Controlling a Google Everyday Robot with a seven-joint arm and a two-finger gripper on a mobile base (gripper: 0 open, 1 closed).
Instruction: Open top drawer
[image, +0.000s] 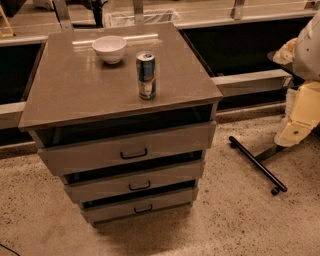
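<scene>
The top drawer (165, 142) is the widest and tallest of three grey wood-look drawers in a cabinet at the centre. Its small black pull handle (133, 154) sits at the middle of the flat front. A dark gap shows between the drawer front and the cabinet top (75, 95). My gripper (294, 133) is at the right edge, at the end of the cream-white arm (307, 102). It is held higher than the cabinet top, well to the right of the handle and apart from it.
A white bowl (109, 48) and a drink can (146, 75) stand on the cabinet top. Two narrower drawers (165, 175) sit below the top one. A black bar on castors (257, 165) lies on the speckled floor at the right. Dark windows and ledges run behind.
</scene>
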